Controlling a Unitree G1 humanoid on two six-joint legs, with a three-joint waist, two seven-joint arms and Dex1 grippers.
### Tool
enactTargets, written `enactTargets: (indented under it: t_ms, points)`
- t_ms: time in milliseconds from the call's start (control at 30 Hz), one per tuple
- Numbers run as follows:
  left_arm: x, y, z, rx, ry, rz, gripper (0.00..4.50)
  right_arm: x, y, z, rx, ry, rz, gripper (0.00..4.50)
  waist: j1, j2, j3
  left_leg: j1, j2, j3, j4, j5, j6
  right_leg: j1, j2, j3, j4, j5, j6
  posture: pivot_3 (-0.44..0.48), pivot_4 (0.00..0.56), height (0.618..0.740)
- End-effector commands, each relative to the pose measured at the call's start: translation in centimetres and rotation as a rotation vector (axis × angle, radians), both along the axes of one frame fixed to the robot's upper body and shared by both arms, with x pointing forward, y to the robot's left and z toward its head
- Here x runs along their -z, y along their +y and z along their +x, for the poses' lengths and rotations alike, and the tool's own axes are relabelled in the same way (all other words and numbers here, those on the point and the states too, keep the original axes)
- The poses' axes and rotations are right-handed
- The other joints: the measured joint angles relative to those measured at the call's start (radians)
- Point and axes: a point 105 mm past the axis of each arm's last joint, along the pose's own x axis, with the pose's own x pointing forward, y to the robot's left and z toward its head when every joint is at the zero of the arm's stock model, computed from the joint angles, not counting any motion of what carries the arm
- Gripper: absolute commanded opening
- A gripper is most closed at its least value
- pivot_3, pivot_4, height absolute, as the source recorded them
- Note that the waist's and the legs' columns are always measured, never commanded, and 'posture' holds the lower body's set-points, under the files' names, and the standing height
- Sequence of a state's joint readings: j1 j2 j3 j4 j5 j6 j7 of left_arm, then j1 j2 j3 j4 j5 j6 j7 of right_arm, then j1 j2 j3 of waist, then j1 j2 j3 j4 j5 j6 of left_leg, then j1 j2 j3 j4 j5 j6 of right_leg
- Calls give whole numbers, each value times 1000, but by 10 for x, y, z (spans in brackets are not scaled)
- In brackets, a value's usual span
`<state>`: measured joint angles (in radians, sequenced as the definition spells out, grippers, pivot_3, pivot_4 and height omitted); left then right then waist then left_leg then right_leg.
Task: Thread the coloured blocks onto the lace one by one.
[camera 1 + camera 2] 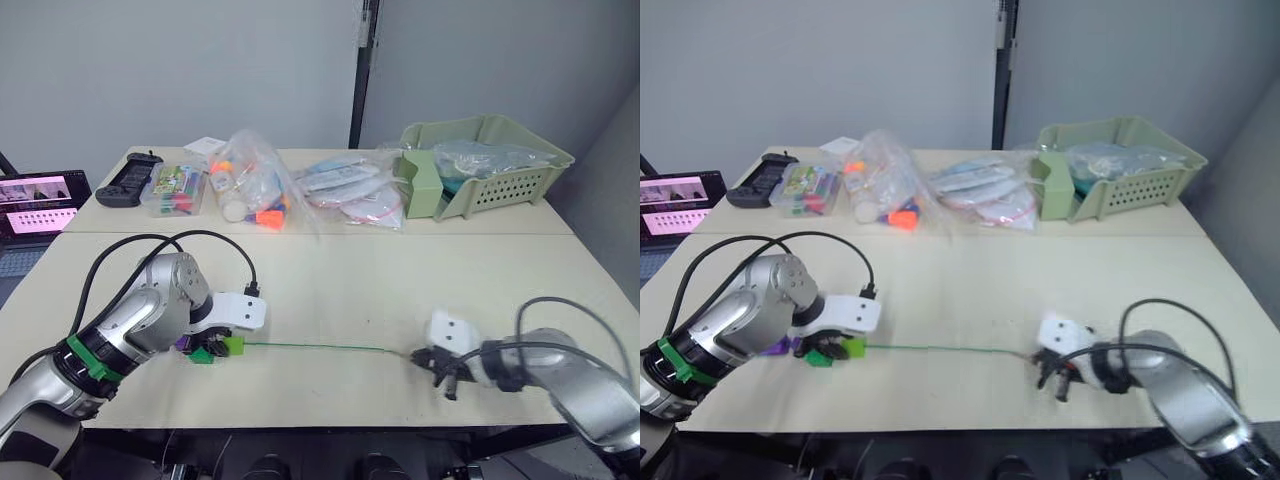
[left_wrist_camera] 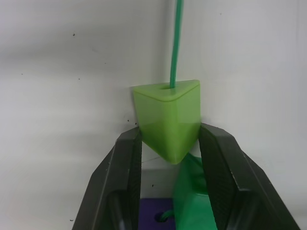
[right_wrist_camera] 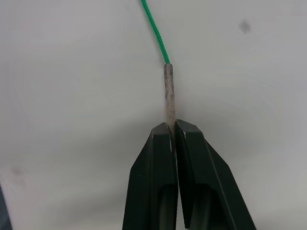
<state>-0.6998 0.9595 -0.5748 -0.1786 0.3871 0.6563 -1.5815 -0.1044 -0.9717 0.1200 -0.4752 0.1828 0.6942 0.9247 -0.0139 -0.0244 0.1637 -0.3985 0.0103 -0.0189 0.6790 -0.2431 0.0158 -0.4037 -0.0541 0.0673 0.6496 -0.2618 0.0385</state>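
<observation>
My left gripper [image 1: 222,347] is shut on a light green block [image 2: 168,120] at the table's front left. The green lace [image 2: 177,43] enters the hole in the block's top face. Close behind it between the fingers lie a dark green block [image 2: 192,196] and a purple block [image 2: 153,215]. From there the lace [image 1: 320,347] runs straight across the table to my right gripper [image 1: 432,360]. That gripper is shut on the lace's stiff pale tip [image 3: 168,91], which sticks out past the fingertips.
Along the far table stand a pale green basket [image 1: 510,190], clear bags of toys [image 1: 250,190], a clear box [image 1: 175,190] and a black controller [image 1: 128,180]. A laptop screen [image 1: 40,200] glows at the far left. The table's front edge runs just below both grippers.
</observation>
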Motion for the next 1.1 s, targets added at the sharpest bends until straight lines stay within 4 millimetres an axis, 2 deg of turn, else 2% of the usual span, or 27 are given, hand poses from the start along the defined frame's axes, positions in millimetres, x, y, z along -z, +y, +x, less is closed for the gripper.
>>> enactTargets:
  t_ms: [33, 233, 333, 700, 867, 1100]
  points:
    - [23, 21, -12, -46, 85, 53, 1255, -15, -25, 0, 100, -52, -28, 0, -6, 1, -1, 0, 0, 0, 0, 0, 0, 0, 0, 0, 0, 0, 0, 0, 150, 740]
    - [31, 48, -16, -102, 81, 92, 1255, -22, -55, 0, 234, -99, -79, 0, -31, 4, -2, 6, 5, 2, -3, -1, 1, 2, 6, 4, 1, 0, -1, 0, 150, 740]
    - [32, 53, -18, -116, 78, 94, 1255, -20, -65, -6, 276, -90, -109, 0, -36, 5, -3, 10, 8, 5, -4, -1, 2, 3, 10, 6, 1, -3, 1, 0, 150, 740]
    - [34, 64, -22, -155, 88, 104, 1255, -24, -77, -14, 318, -90, -142, 0, -40, 8, -4, 15, 8, 12, -8, -1, 2, 2, 12, 13, 11, -8, 0, 0, 150, 740]
    - [32, 69, -23, -156, 89, 120, 1255, -27, -64, -9, 281, -112, -108, 0, -54, 7, -4, 15, 8, 17, -13, -1, 2, 1, 13, 19, 11, -9, 0, 0, 150, 740]
    - [36, 71, -26, -153, 87, 75, 1255, -24, -29, -3, 173, -122, -26, 0, -59, 8, -4, 17, 9, 20, -16, -1, 2, 1, 15, 23, 12, -9, 0, 0, 150, 740]
